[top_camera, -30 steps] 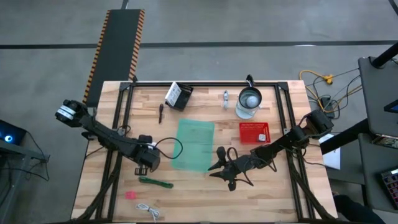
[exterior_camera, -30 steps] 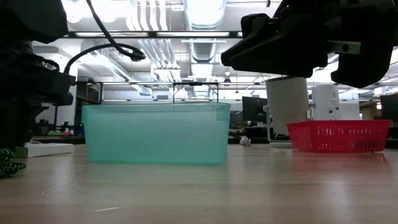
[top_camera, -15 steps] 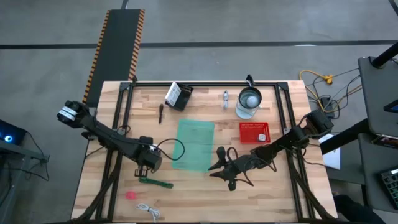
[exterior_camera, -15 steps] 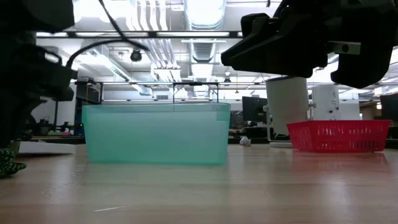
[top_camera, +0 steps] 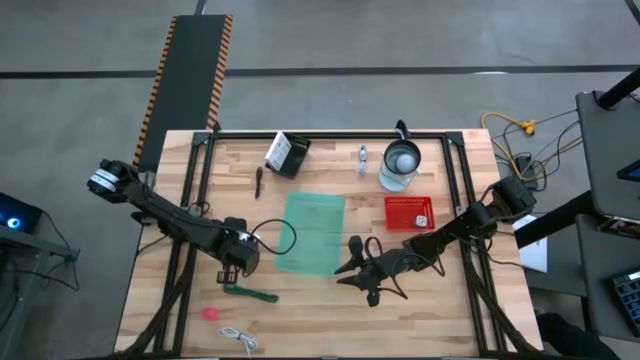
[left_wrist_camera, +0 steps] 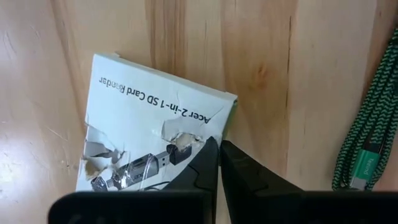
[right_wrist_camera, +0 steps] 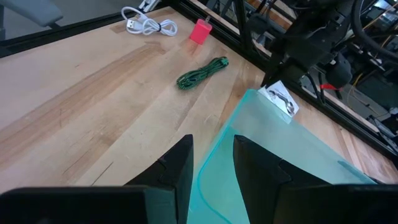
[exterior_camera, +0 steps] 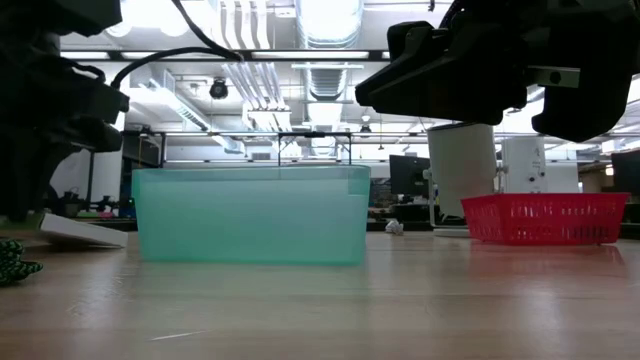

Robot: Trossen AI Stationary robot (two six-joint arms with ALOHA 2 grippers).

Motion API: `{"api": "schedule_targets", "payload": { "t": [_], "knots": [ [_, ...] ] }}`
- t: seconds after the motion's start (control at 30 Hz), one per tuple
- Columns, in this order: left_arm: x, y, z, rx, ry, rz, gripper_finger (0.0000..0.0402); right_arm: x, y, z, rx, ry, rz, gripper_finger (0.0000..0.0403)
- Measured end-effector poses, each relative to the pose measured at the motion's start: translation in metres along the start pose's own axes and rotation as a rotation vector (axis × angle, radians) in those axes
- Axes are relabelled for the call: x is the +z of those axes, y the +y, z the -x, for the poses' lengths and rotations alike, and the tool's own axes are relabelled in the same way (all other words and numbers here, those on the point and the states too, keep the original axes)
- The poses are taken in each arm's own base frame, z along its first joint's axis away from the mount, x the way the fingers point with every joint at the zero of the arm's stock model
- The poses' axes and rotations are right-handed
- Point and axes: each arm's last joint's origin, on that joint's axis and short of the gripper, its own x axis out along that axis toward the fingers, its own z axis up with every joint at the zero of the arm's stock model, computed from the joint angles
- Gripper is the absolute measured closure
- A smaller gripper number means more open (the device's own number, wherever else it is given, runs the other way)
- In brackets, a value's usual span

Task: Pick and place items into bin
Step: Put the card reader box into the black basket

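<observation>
The big wooden table (top_camera: 330,300) shows whole only from above. On it, in the middle, sits the see-through green bin (top_camera: 310,232). From above, nothing shows inside it. The level view shows its side wall (exterior_camera: 250,215) but not its floor.

Next to the bin is a small red basket (top_camera: 410,213). Past that basket stands a white jug (top_camera: 400,165) with a metal lid.

The left gripper (top_camera: 238,262) is by the bin's left side. From above it is just a dark lump. Its own wrist camera shows more: its two fingers (left_wrist_camera: 208,165) are pressed together on the edge of a flat white packet (left_wrist_camera: 143,140) with dark print. In the level view the packet (exterior_camera: 80,232) is tilted, one end up off the wood.

The right gripper (top_camera: 352,273) hangs over the wood at the bin's right side. Its wrist camera shows the fingers (right_wrist_camera: 177,165) spread a little, with nothing between them.

Another white packet (top_camera: 286,153) lies far back on the table, with a black pen (top_camera: 258,180) near it and a silver piece (top_camera: 362,158) beside the jug.

At the front lie a green stick (top_camera: 250,293), which the wrist views show is a bundled green cord (right_wrist_camera: 202,73), a pink bit (top_camera: 209,313) and a white coiled cable (top_camera: 238,339).
</observation>
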Motion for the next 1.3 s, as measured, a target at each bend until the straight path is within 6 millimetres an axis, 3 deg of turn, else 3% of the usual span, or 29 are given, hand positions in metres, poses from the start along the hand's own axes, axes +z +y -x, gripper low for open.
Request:
{"api": "schedule_targets", "payload": {
  "t": [0.33,0.9,1.3],
  "knots": [
    [-0.005,0.004,0.013,0.008,-0.053,0.004,0.0401,0.000,0.000,0.000,0.000,0.000,0.000,0.0303],
    [-0.021,0.017,0.055,0.008,-0.324,0.040,0.0401,0.000,0.000,0.000,0.000,0.000,0.000,0.0303],
    [-0.027,0.021,0.066,0.010,-0.403,0.030,0.0401,0.000,0.000,0.000,0.000,0.000,0.000,0.0303]
  ]
}}
